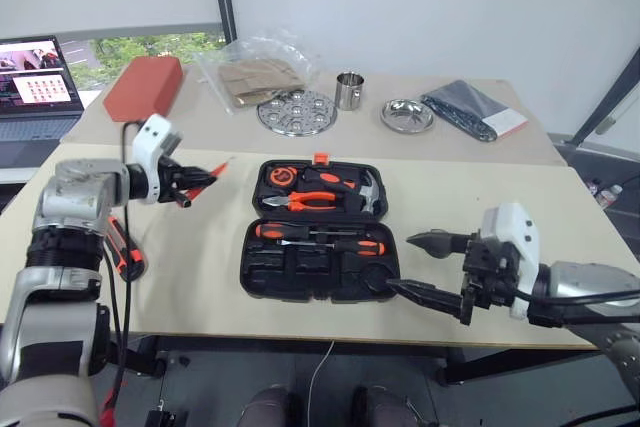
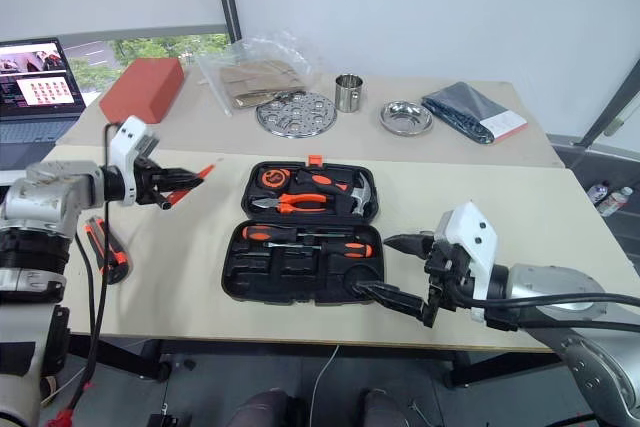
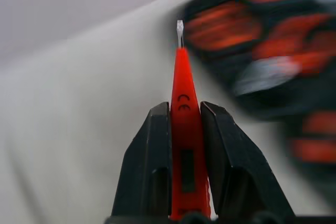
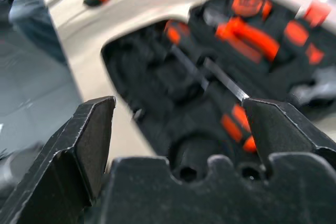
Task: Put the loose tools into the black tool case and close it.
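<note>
The black tool case lies open in the middle of the table, with pliers, a hammer and long-shaft screwdrivers seated in its recesses. To its left, my left gripper is shut on the small orange tester, held above the table with its metal tip pointing toward the case. An orange-and-black utility knife lies on the table at the left edge, partly behind my left arm. My right gripper stands open with nothing between its fingers, at the case's near right corner.
Along the back of the table are a red block, a clear bag, a round perforated steel dish, a steel cup, a small steel dish and a dark pouch. A laptop sits far left.
</note>
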